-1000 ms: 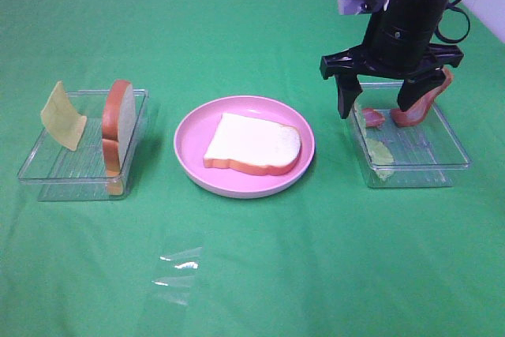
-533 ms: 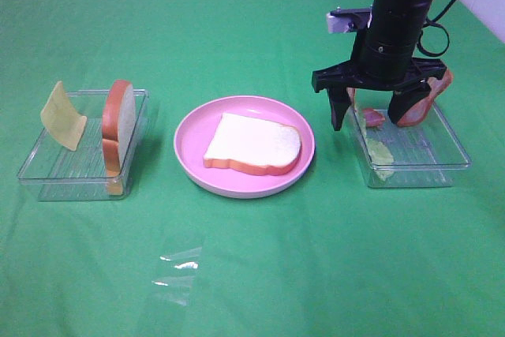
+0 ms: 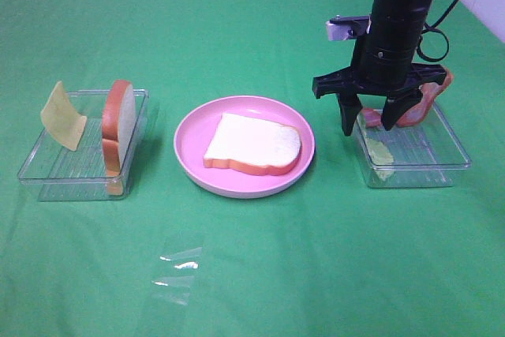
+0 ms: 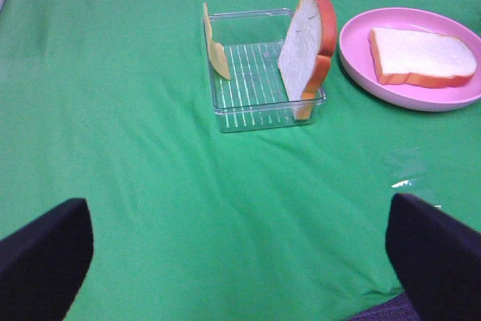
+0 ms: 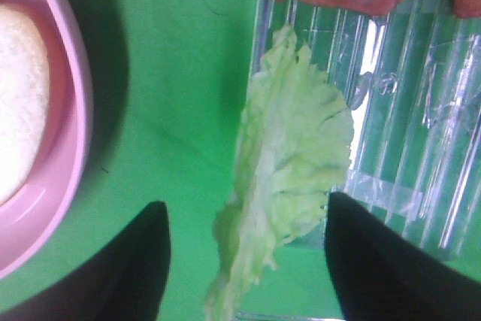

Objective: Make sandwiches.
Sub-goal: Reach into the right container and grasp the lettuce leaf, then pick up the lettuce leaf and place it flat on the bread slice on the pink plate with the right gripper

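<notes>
One white bread slice [image 3: 254, 144] lies flat on the pink plate [image 3: 192, 155]. A second slice [image 3: 118, 122] stands on edge in the left clear tray [image 3: 47, 170], next to a yellow cheese square [image 3: 63, 116]. In the right clear tray [image 3: 442, 155] are pale green lettuce [image 3: 379, 152] and reddish bacon strips [image 3: 412, 108]. My right gripper [image 3: 368, 125] hangs open over that tray's plate-side end, one finger on each side of the lettuce [image 5: 294, 157] without touching it. My left gripper [image 4: 240, 276] is open with nothing in it, well back from the left tray [image 4: 259, 84].
A scrap of clear film [image 3: 177, 268] lies on the green cloth in front of the plate. The lettuce hangs partly over the right tray's wall toward the plate [image 5: 71, 103]. The left arm does not show in the exterior high view.
My right gripper has shifted left and come lower over the lettuce end of the right tray, and its jaws have narrowed. Everything else has stayed put.
</notes>
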